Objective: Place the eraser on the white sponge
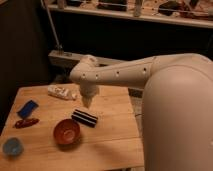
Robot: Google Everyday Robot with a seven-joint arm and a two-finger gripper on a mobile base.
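The eraser (85, 118), a black block with thin white stripes, lies flat on the wooden table (112, 132) near its middle. The white sponge (62, 92), a lumpy off-white piece with reddish marks, rests near the table's far edge, left of the arm. My gripper (87, 103) hangs from the white arm and points down, just above and behind the eraser and to the right of the sponge. It is open and holds nothing.
A red bowl (67, 132) stands just left of the eraser. A flat blue rectangle (27, 108) and a slim red thing (26, 122) lie at the left. A small blue dish (12, 146) sits at the front left corner. Dark shelving stands behind the table.
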